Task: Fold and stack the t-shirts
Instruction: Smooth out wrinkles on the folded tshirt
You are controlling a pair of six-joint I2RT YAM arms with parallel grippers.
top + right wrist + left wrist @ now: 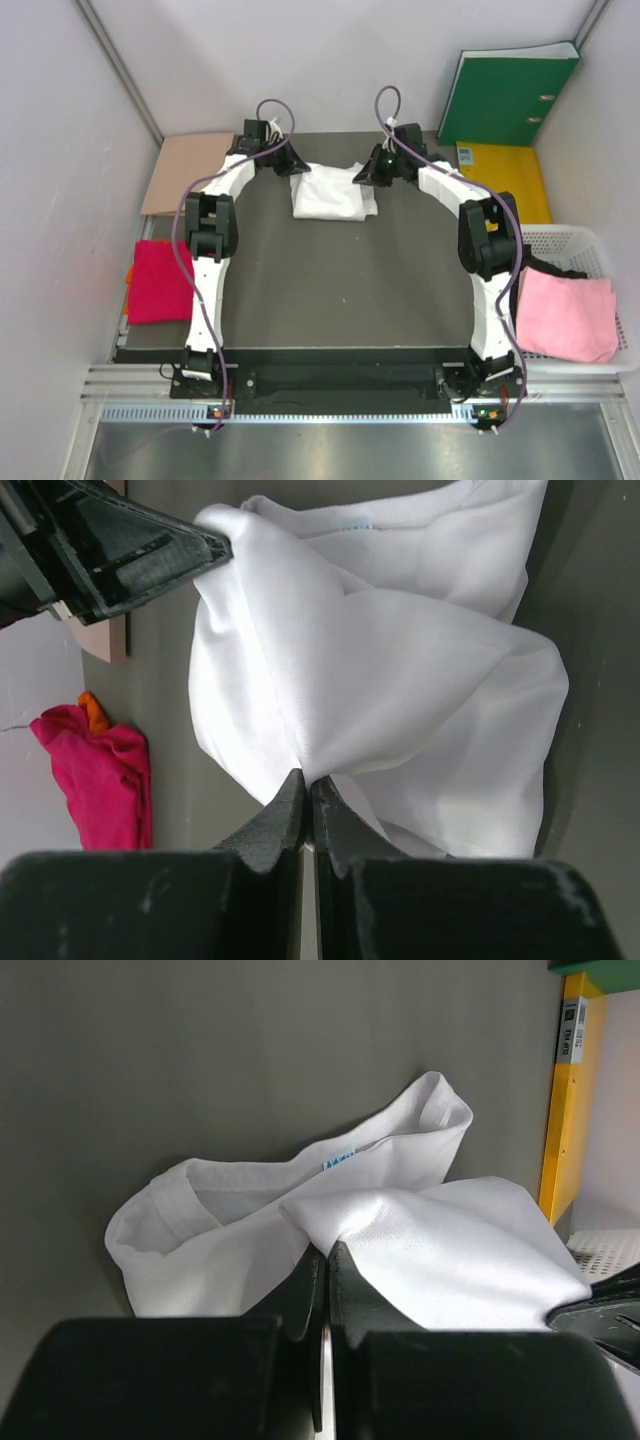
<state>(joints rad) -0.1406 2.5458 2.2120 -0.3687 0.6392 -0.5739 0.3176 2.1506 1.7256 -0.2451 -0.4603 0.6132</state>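
Note:
A white t-shirt [328,193] lies folded at the far middle of the dark mat; its blue neck label [339,1158] shows in the left wrist view. My left gripper [296,165] pinches the shirt's left edge, jaws shut on a fold of cloth [327,1247]. On the opposite edge my right gripper [362,176] is shut on the white cloth [308,776]. A crimson red t-shirt [160,280] lies folded on the mat's left side [98,770]. A pale pink t-shirt [566,312] rests in the white basket [580,240] at the right.
A green binder [505,95] leans against the back wall at the far right, with a yellow folder [510,180] below it. A tan cardboard sheet [185,170] lies at the far left corner. White walls enclose the table.

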